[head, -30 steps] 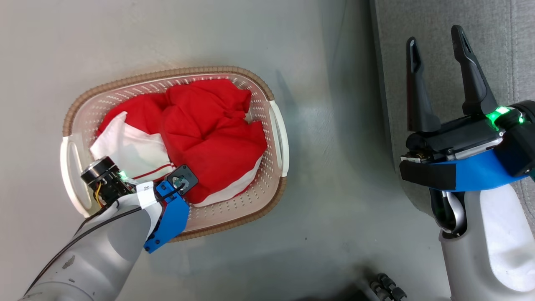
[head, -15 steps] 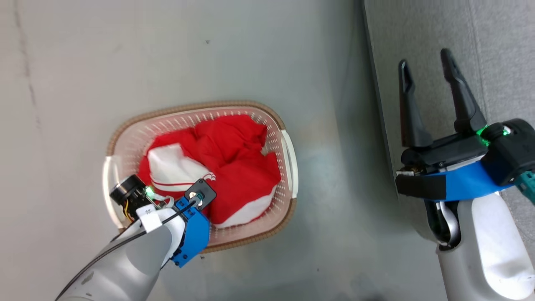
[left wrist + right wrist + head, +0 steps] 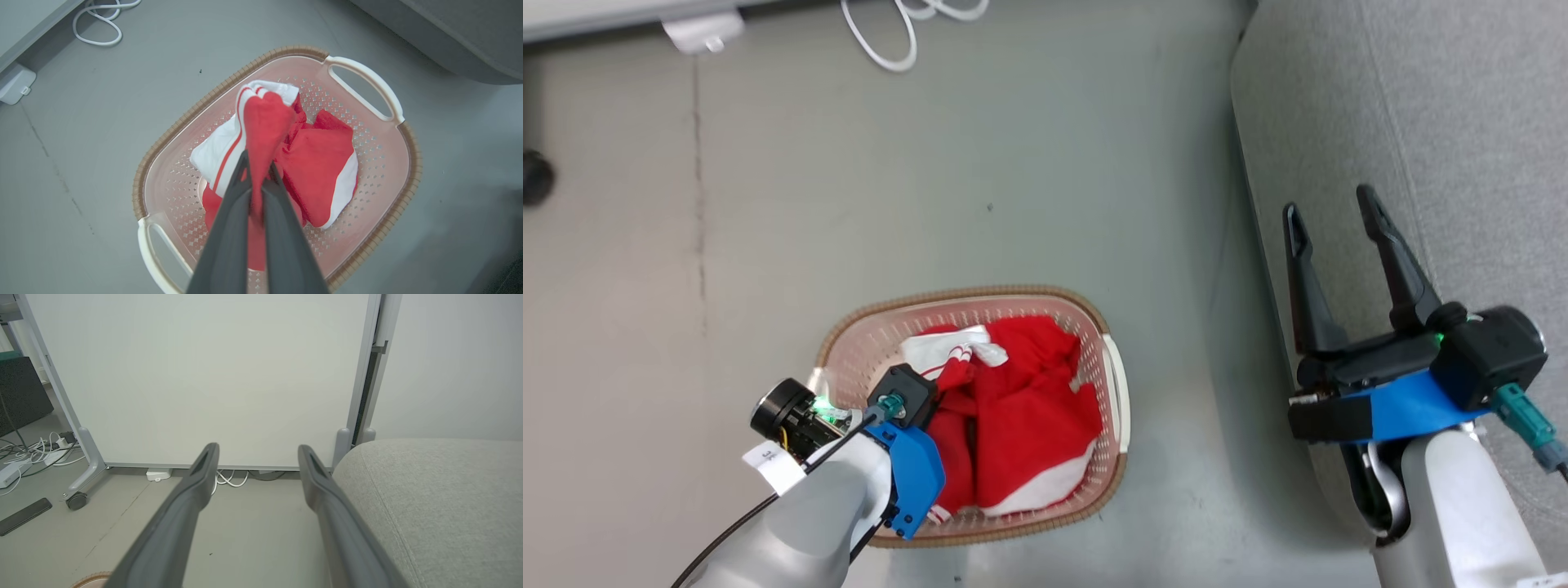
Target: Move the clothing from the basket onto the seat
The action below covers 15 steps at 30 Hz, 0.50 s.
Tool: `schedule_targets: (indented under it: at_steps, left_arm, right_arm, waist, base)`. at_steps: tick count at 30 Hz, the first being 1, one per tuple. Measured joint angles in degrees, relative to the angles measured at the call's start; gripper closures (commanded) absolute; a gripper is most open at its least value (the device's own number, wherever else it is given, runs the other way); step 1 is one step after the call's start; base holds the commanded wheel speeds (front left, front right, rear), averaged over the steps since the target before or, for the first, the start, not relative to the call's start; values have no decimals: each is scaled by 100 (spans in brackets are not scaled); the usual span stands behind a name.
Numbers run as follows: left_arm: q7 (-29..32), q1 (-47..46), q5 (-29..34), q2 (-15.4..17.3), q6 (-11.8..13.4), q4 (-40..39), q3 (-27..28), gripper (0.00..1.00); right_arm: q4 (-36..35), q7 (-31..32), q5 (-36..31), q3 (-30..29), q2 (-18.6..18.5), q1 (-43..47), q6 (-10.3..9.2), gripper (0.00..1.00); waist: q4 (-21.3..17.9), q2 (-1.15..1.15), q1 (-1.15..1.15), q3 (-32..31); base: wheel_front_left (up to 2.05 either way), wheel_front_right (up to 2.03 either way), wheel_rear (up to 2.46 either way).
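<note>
Lab or office test bay, staged as a living room. Bare grey floor (image 3: 1029, 163). In the right wrist view: wheeled white partition panel (image 3: 204, 375) at 12 o'clock, loose cables (image 3: 41, 451) at 9 o'clock, grey sofa (image 3: 441, 506) at 4 o'clock.

1. Left gripper (image 3: 259, 160): fingertips buried in a red fold of the clothing (image 3: 318, 163); in the head view its fingers sit hidden under the wrist housing (image 3: 903, 398).
2. Basket (image 3: 380, 134): near rim and one handle run off the left wrist view's bottom edge; left forearm (image 3: 800, 523) covers its near-left rim in the head view.
3. Seat (image 3: 1421, 98): cut by top and right edges.
4. Garment count in the heap: cannot tell.
</note>
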Motion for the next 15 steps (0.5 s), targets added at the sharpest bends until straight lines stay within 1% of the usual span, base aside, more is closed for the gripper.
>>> schedule_targets:
  at_steps: [6, 9, 15]
  left_arm:
    - [-63, 193, -452, 15, 0, -307, 367, 100]
    - [-67, 232, -469, 115, 0, -610, 583, 100]
    - [-74, 458, -442, 279, 11, -1390, 1341, 100]
  right_arm:
    - [110, 0, 0, 15, 0, 313, 0, 0]
    - [145, 0, -2, 5, 0, 453, 0, 0]
    - [205, 0, -15, -19, -1, 728, 0, 0]
  waist:
    - [123, 0, 0, -555]
    - [181, 0, 0, -836]
    - [303, 0, 0, -1349]
  base:
    - [0, 0, 0]
    - [0, 0, 0]
    - [0, 0, 0]
